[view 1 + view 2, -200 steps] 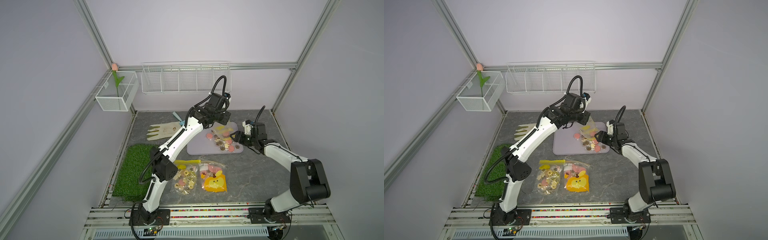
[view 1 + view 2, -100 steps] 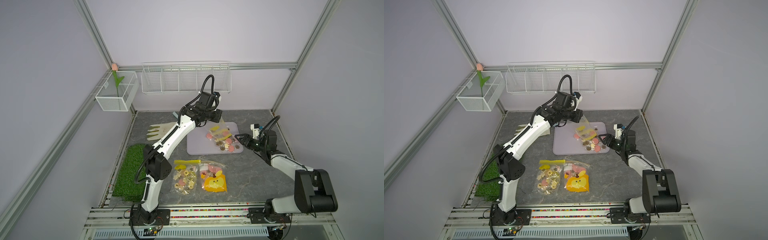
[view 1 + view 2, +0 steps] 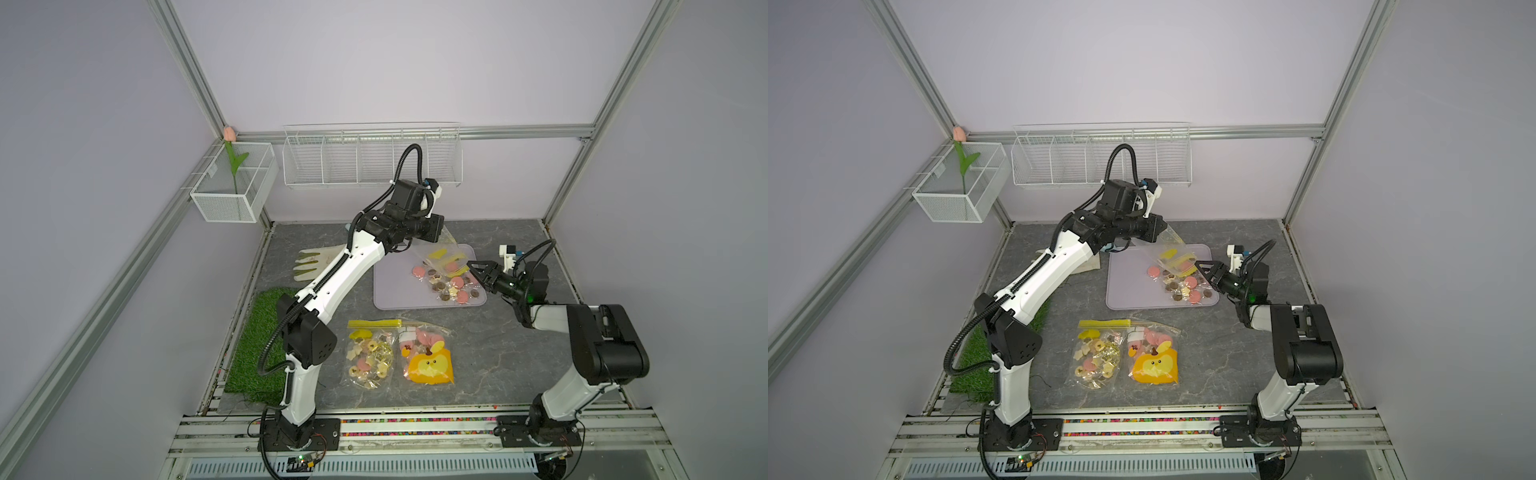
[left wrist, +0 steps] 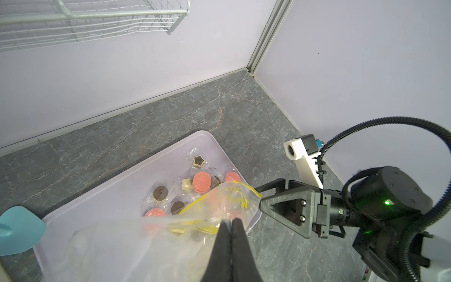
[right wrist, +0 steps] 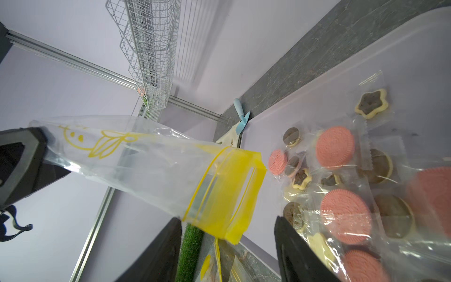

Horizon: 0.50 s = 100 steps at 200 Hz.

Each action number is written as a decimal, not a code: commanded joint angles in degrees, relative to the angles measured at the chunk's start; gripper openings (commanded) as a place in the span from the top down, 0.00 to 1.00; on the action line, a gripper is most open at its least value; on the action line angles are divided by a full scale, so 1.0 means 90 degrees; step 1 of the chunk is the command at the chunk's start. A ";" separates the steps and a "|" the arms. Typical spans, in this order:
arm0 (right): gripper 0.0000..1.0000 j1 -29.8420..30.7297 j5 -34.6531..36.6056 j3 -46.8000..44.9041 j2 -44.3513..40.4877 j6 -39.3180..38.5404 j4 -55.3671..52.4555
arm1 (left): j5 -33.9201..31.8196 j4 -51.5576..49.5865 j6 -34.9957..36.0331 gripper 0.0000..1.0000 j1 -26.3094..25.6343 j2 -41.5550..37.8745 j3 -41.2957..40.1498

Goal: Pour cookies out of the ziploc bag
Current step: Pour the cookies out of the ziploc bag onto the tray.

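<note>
Tray [image 3: 395, 291]: centre-rear of table [image 3: 498, 365]. Cookies [image 3: 449, 284] on its right half, bag [image 3: 440, 253] raised above them. Before tray (side by side): full bag [image 3: 369, 359], second full bag [image 3: 426, 359]. Glove [image 3: 311, 262] left of tray; grass mat [image 3: 253, 340] before glove.

Two high front overviews of the whole cell; two close wrist views, both onto the lilac tray [image 4: 117, 195].

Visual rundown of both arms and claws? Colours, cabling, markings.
Both match: the left arm and right arm have white link shells and black joint housings. A black corrugated cable runs along each. The left claw and right claw have black, tapered, triangular fingers. The right wrist carries a white camera bracket and a lit green LED.
</note>
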 commanded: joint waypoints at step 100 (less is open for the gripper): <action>0.35 -0.0004 -0.0339 0.0286 0.0777 0.1665 0.2811 | 0.0560 0.0295 -0.0352 1.00 0.0040 -0.0248 -0.0243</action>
